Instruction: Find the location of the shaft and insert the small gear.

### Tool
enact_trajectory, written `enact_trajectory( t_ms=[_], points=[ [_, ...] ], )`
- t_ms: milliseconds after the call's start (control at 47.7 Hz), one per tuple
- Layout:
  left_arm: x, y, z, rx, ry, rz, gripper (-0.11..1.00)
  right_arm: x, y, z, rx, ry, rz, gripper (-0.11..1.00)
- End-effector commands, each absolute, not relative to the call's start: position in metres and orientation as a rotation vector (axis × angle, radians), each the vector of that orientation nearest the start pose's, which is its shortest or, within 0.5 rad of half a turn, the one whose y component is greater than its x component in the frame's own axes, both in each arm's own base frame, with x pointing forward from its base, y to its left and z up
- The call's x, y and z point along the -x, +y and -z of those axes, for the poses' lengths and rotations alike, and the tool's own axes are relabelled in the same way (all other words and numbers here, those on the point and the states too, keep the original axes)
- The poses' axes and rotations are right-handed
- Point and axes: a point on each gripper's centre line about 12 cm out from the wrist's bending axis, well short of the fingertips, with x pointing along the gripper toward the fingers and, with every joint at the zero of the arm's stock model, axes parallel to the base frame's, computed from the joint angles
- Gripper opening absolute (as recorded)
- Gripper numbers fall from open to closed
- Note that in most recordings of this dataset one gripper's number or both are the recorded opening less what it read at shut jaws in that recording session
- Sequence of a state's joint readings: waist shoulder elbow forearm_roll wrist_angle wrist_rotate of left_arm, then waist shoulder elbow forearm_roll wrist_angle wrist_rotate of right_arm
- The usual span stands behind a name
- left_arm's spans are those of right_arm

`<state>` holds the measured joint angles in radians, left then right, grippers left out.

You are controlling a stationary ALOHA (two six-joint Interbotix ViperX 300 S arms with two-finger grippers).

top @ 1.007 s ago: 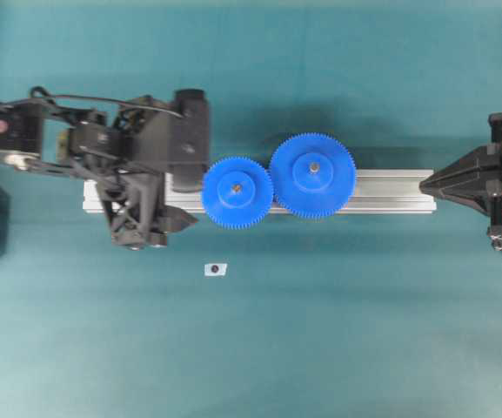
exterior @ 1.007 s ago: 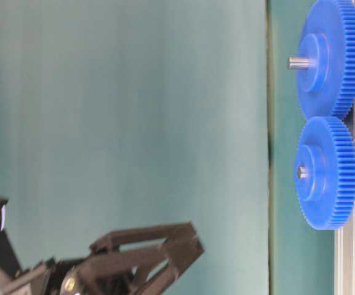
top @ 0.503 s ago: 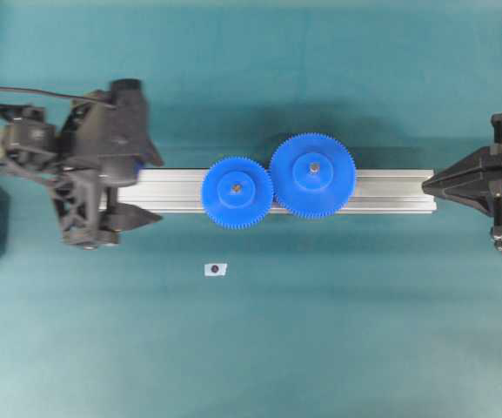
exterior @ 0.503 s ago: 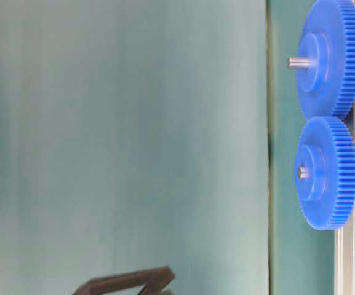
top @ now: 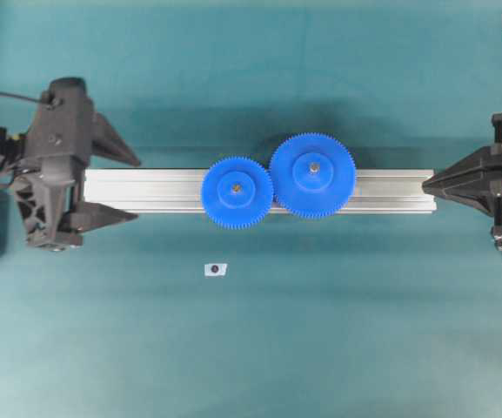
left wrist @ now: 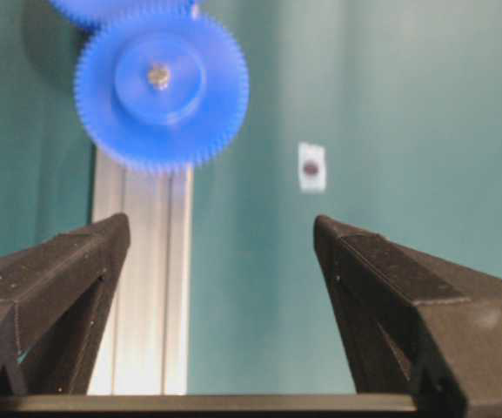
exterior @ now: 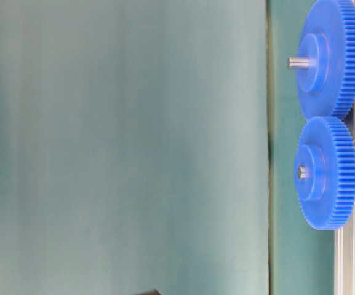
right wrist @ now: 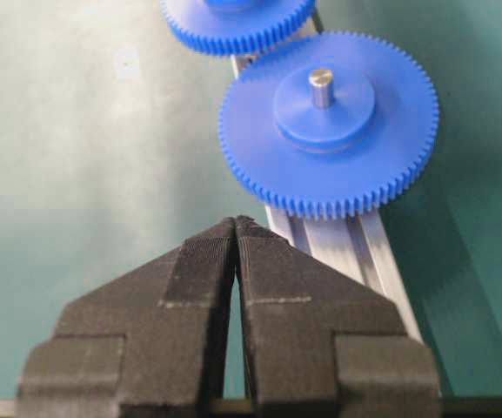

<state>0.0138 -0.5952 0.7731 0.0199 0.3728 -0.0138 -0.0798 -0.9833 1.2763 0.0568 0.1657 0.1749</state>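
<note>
Blue small gear (top: 237,192) — unlabelled

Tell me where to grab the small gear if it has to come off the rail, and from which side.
Grip the small gear across its toothed rim, coming straight down from above. It lies flat on the rail, hub up; the large gear meshes on one side, so place the fingers on the free sides, across the rail.

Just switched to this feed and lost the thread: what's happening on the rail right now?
Nothing is being held. The small gear sits on the aluminium rail with the shaft showing in its hub, its teeth against the large gear. The left gripper is open and empty at the rail's left end. The right gripper is shut and empty at the right end. A small white tag lies on the mat.
</note>
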Motion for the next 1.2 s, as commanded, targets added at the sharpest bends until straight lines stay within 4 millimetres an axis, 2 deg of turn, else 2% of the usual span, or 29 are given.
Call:
enact_trajectory(
  t_ms=[0,189,462,1175],
  points=[
    [-0.272,0.004,-0.301,-0.005,0.509,-0.016,0.84,-0.178,-0.014,-0.208,-0.257,0.432,0.127,0.08],
    [-0.258,0.004,-0.303,-0.004,0.468,-0.018,0.84,-0.179,-0.016,-0.21,-0.258,0.425,0.134,0.08],
    [-0.249,0.004,-0.303,-0.004,0.425,-0.019,0.83,-0.179,-0.016,-0.21,-0.261,0.427,0.139,0.08],
    [-0.251,0.016,-0.3,0.063,0.429,-0.078,0.8,-0.178,-0.017,-0.208,-0.26,0.431,0.144,0.08]
  ],
)
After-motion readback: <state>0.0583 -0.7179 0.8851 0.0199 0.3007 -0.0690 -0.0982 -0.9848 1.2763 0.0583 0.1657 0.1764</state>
